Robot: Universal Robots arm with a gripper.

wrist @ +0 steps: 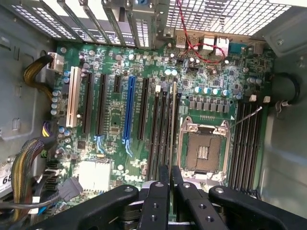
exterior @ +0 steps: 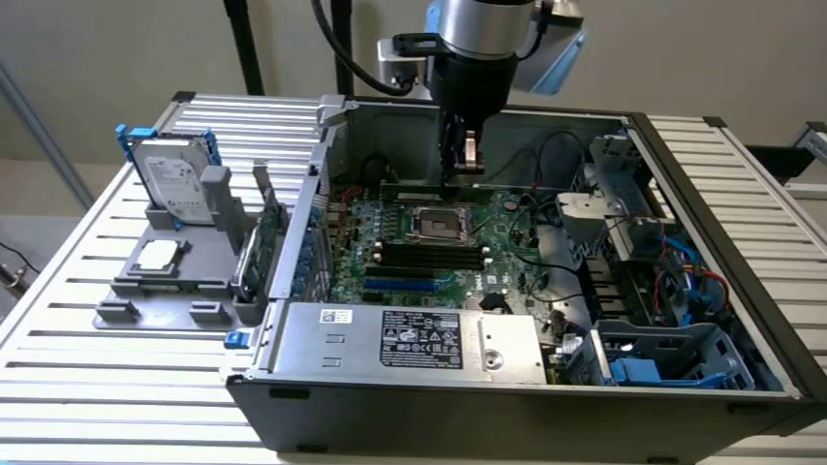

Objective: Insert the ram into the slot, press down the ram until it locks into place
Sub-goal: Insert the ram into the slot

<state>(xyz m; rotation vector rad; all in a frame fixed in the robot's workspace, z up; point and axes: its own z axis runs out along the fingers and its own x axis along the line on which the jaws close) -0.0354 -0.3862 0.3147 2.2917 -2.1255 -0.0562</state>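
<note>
Setup: slatted white desk (exterior: 77, 387), plain pale wall behind. On the desk stands an open computer case (exterior: 723, 291), motherboard (exterior: 510, 266) facing up. Beside it, on the exterior view's left, is a grey fixture (exterior: 155, 286) carrying a hard drive (exterior: 174, 179) in a blue frame.

Ram (exterior: 517, 185): held in the tool (exterior: 462, 172), long axis level and edge down, inside the case and apparently above the board. From the exterior view it hangs on the near side of the CPU socket (exterior: 440, 225). The bank of black slots lies on the socket's near side, with the slot (exterior: 427, 254) among them.

Tool: fingers (wrist: 158, 196) drawn almost together, with a thin gap taken up by the ram (wrist: 173, 120). The grip is near the stick's mid-length. The arm (exterior: 478, 39) comes straight down from above.

Wrist view: tool (wrist: 170, 170) seen from behind the fingers, ram seen edge-on as a thin pale line. That line runs parallel to the black slots and lies over the slot (wrist: 165, 129) bank, just beside the CPU socket (wrist: 204, 151). The blue slot (wrist: 128, 110) is a few sockets away. Cannot tell from this view whether the ram edge touches a slot.

Exterior view adds the labelled power supply (exterior: 413, 339) at the case's near edge.
</note>
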